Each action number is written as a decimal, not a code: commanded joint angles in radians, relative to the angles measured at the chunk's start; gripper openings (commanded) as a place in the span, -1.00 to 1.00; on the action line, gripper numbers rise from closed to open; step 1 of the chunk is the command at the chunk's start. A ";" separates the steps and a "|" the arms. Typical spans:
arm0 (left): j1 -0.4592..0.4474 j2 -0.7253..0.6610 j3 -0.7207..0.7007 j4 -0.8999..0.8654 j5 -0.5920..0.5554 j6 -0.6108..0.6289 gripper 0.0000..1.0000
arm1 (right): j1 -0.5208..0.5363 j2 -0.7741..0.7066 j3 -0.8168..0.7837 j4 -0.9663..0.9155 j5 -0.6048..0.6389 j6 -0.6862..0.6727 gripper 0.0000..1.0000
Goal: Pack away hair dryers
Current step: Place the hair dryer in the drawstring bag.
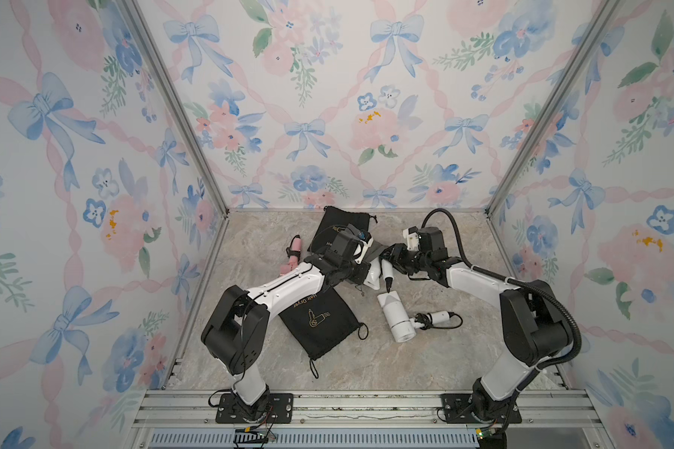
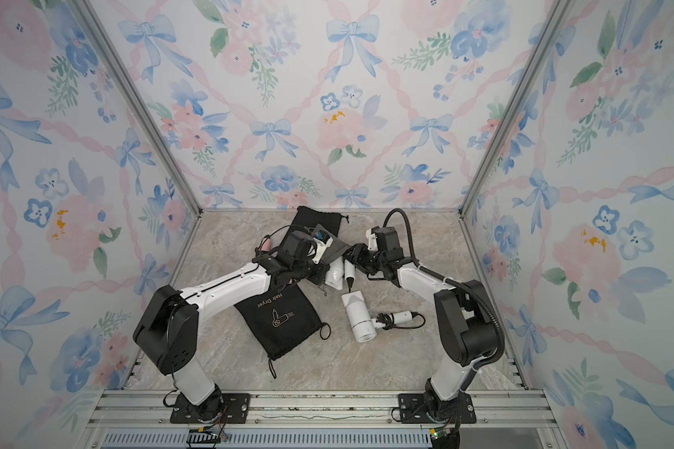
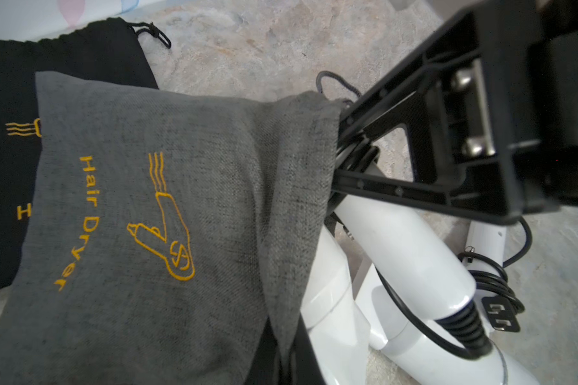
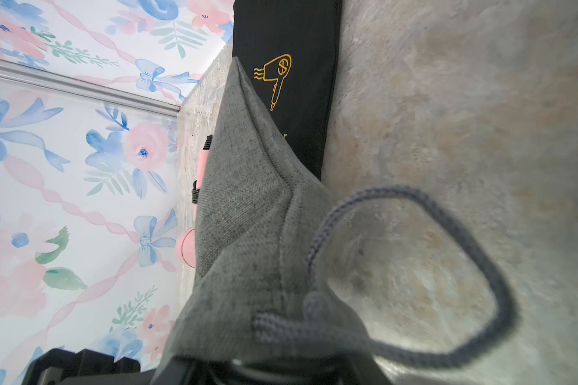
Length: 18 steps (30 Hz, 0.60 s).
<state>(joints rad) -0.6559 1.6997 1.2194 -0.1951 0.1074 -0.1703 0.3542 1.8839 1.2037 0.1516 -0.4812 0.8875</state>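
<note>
Grey woven pouch (image 3: pixel 181 200) over a glossy white hair dryer (image 3: pixel 407 253) — left hand (image 3: pixel 291 360) pinches the pouch; right hand (image 3: pixel 339 156) half-open, grip unclear.

Overall light: you have bright, even, diffuse light in both top views; no single source shows.
Shadows: only soft, faint ones lie on the tabletop (image 1: pixel 425 365).
Glare: small highlights sit on the white dryer (image 3: pixel 407 253) in your left wrist view.
Dark detail: the black pouch (image 1: pixel 320 322) reads almost flat; only its gold print stands out.
Distortion: your wide lens makes the corner post (image 1: pixel 180 112) lean outward.
Focus, left wrist: the grey pouch (image 3: pixel 181 216) shows crisp weave mid-frame, softer toward the edges.
Focus, right wrist: the drawstring loop (image 4: pixel 474 240) is blurred; the wallpaper (image 4: pixel 64 166) looks sharper.
</note>
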 commanded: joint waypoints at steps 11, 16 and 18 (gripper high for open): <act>-0.013 0.016 -0.012 -0.023 -0.071 -0.031 -0.87 | -0.004 0.081 0.026 0.162 0.045 0.082 -0.29; -0.002 0.069 0.018 -0.017 -0.115 -0.032 -0.87 | 0.001 0.141 0.072 0.121 0.064 0.049 -0.25; 0.000 0.085 0.030 -0.016 -0.126 -0.036 -0.87 | 0.003 0.164 0.089 0.105 0.073 0.030 -0.24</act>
<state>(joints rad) -0.6605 1.7592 1.2255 -0.1734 0.0143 -0.1886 0.3603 2.0098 1.2373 0.2344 -0.4675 0.9409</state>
